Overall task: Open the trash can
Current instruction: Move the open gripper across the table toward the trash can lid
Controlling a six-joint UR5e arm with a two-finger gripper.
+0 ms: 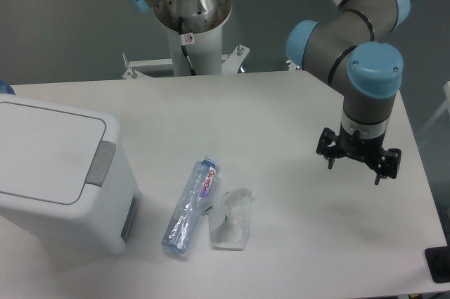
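End effector (358,160): I see my black two-finger tool hanging above the white counter (295,102) at 3 o'clock, fingers spread wide, holding nothing. The large boxy white plastic trash can (60,176) stands at 9 o'clock, flat lid down, grey push tab (102,163) facing centre. A crushed clear plastic bottle (191,207) and a crumpled transparent wrapper (232,219) lie side by side at 6 o'clock.

Between the gripper (358,160) and the trash can (60,172), a bottle (191,206) and crumpled wrapper (232,219) lie on the bench (281,102).
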